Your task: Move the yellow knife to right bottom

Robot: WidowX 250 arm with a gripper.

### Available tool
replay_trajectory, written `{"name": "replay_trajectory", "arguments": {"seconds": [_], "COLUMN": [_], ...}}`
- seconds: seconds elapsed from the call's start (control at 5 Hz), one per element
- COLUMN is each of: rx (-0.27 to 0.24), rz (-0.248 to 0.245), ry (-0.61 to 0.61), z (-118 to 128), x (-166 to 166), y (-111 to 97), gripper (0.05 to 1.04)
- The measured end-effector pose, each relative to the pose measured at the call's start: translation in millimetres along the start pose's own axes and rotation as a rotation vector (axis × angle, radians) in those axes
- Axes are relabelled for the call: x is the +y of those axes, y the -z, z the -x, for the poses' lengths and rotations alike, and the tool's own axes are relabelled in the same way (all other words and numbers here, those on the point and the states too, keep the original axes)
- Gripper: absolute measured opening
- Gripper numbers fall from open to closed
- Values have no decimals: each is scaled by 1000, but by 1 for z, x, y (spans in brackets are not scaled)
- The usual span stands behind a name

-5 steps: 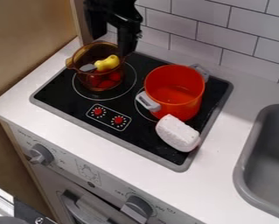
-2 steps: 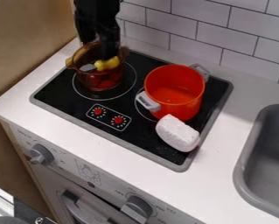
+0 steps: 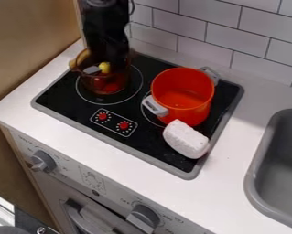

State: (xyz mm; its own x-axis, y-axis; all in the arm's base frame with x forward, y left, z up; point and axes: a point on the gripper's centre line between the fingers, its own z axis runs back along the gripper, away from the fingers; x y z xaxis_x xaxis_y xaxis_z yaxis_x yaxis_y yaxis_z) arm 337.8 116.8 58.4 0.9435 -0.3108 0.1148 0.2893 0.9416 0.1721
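The yellow knife (image 3: 104,67) lies in an amber see-through pot (image 3: 85,80) at the upper left of the frame, its grey blade (image 3: 92,70) toward the left and part of its yellow handle hidden behind the black gripper (image 3: 115,64). The gripper hangs down into the pot from the top edge, right at the knife; whether it is set wide or narrow, or has hold of the handle, cannot be told. Red pieces (image 3: 111,87) sit lower in the same pot, which stands on the rear-left ring of a black stovetop (image 3: 81,103). Right of center, an orange-red pot (image 3: 196,114) with grey handles stands beside a white block (image 3: 186,139), with a grey sink (image 3: 252,176) at the right edge. The work appears to be in its early stage: the gripper is at the knife, but the knife is inside the pot, well apart from the lower right of the frame. Left to do, by this view, are securing a grip if there is none, lifting the knife clear of the rim, carrying it past the orange-red pot and setting it down at lower right.
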Motion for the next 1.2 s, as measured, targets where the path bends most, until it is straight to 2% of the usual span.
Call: {"name": "replay_trajectory", "arguments": {"seconds": [0.4, 0.6, 0.8, 1.0, 1.2], "rx": [-20, -19, -9, 11, 73], "rz": [21, 29, 48, 71, 92], "ry": [-30, -51, -64, -62, -67], "z": [0, 1, 3, 6, 15], "x": [-3, -6, -9, -13, -17], "y": [13, 19, 20, 20, 16], "gripper": [978, 722, 425, 317, 317]}}
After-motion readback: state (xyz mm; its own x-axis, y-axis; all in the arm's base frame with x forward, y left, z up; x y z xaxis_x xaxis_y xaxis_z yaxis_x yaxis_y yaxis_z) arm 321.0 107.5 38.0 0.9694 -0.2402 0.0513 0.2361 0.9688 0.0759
